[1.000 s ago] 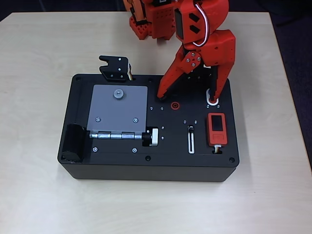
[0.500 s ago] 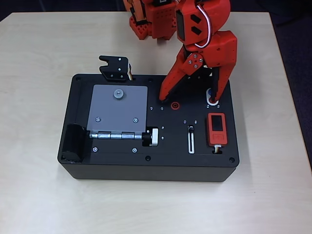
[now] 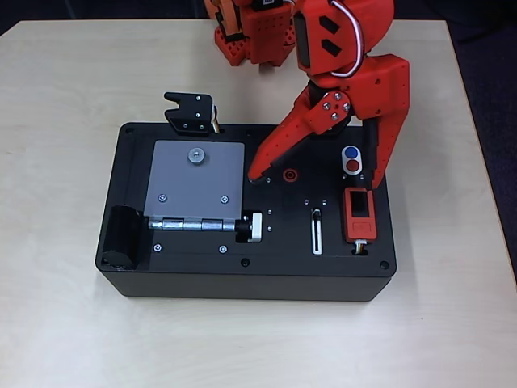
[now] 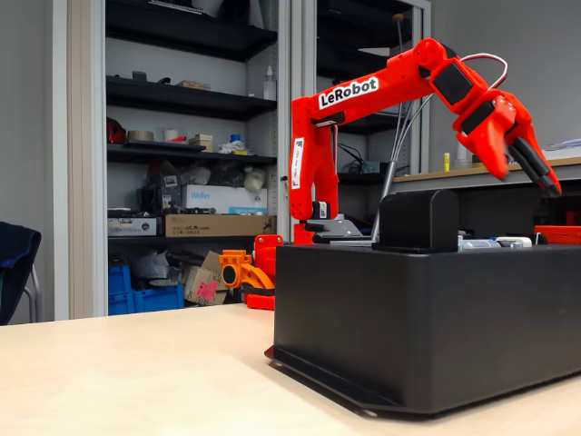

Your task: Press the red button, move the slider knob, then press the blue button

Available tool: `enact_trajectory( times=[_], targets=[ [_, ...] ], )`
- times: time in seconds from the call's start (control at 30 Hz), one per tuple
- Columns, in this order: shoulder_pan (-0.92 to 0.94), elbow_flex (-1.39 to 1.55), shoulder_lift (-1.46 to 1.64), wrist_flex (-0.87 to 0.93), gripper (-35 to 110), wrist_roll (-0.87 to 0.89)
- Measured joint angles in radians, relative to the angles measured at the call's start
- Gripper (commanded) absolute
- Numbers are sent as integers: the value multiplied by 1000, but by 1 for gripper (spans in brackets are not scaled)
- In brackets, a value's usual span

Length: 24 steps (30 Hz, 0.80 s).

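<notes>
Above the black box (image 3: pixel 242 279), gripper (image 3: pixel 315 176) hung wide open, fingers spread either side of the paired discs. Blue button (image 3: pixel 350 152) and red button (image 3: pixel 354 166) uncovered near the box's rear right; slider knob (image 3: pixel 317 215) at the slot's far end.

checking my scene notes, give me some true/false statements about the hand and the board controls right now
1. The hand is open. True.
2. A finger tip rests on the red button. False: both the red and the blue button lie uncovered between the fingers.
3. The slider knob sits at the top end of its slot in the overhead view. True.
4. The grey flap is on the right side of the board in the overhead view. False: it is on the left side.
5. In the fixed view the hand hangs above the box. True.
</notes>
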Motion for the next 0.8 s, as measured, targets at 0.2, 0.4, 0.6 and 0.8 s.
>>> enact_trajectory(
  times=[0.2, 0.4, 0.6, 0.8],
  targets=[
    [5, 0, 0, -17, 61, 17],
    [5, 6, 0, -3, 40, 64],
    [26, 15, 0, 11, 13, 75],
    [48, 17, -18, 12, 0, 75]
  ],
)
